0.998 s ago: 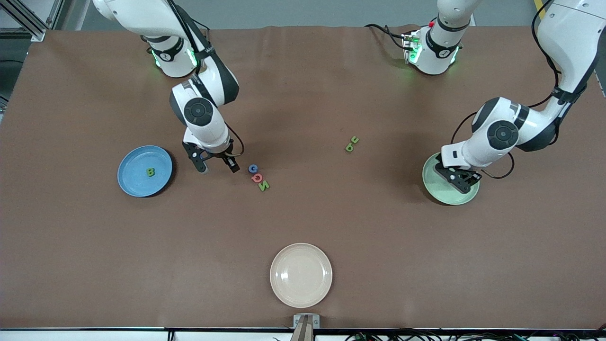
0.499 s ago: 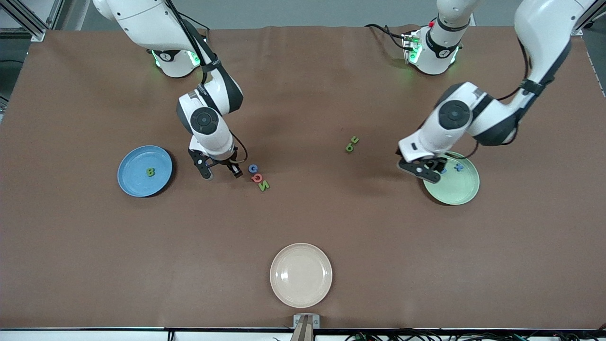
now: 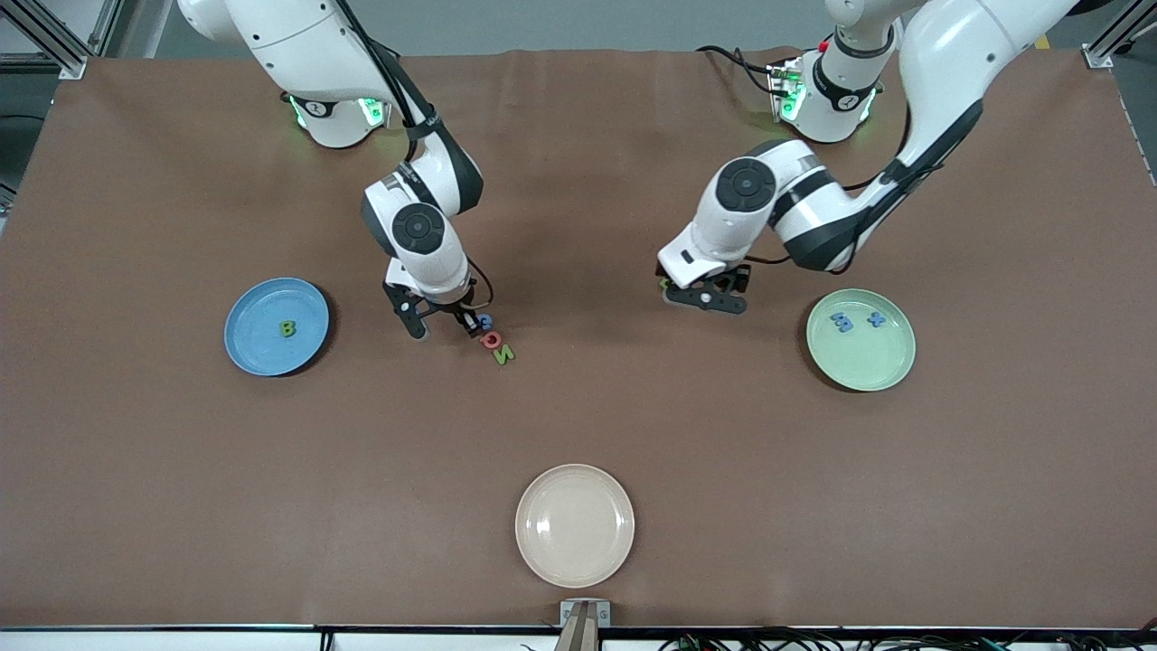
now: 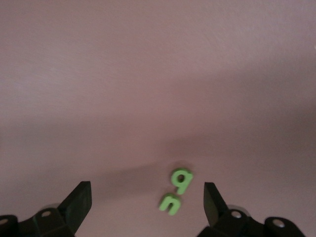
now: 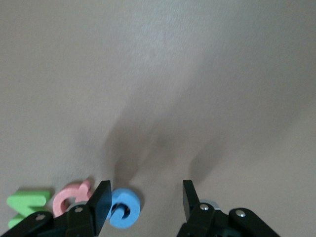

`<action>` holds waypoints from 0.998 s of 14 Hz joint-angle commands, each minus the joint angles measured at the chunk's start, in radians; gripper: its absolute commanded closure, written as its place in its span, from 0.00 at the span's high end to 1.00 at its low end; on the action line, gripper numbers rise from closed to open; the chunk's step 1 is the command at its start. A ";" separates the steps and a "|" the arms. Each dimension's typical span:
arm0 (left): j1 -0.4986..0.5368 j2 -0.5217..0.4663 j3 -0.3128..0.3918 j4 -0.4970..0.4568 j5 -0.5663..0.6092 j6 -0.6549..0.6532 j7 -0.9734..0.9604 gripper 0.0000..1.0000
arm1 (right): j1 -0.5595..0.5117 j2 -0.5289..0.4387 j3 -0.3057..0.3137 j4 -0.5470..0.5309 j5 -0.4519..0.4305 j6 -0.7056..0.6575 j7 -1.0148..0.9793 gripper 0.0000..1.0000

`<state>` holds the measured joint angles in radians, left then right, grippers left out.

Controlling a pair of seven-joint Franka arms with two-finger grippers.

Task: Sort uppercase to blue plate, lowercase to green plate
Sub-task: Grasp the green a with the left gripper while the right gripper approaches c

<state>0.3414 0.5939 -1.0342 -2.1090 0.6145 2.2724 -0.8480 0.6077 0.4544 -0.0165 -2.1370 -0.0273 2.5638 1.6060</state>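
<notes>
Roughly halfway, by the look of it. The blue plate (image 3: 276, 326) holds only the green B (image 3: 287, 328), while the green plate (image 3: 860, 339) holds the blue m (image 3: 841, 321) and blue x (image 3: 875, 318). Between the two plates, nearer the blue plate, the blue G (image 5: 123, 209), pink Q (image 3: 493, 340) and green N (image 3: 503, 354) lie bunched on the table. The right gripper (image 5: 144, 201) hangs over the G, jaws spread, nothing pinched. Nearer the green plate, two green lowercase letters (image 4: 177, 190), probably a q and an n, lie under the left gripper (image 4: 148, 203), jaws wide apart and empty. Five pieces remain to be sorted.
</notes>
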 commanded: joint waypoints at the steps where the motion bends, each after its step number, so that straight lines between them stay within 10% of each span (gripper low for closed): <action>1: -0.119 0.032 0.090 0.034 0.011 0.001 -0.019 0.99 | 0.014 0.012 -0.010 0.020 -0.016 0.001 0.029 0.67; 14: -0.249 0.101 0.198 0.027 0.091 0.068 -0.017 0.57 | 0.011 0.078 -0.034 0.086 -0.046 0.001 0.029 0.67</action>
<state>0.0974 0.6862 -0.8397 -2.0897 0.6811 2.3278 -0.8526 0.6130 0.5088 -0.0385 -2.0689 -0.0469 2.5650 1.6093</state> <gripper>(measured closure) 0.370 0.330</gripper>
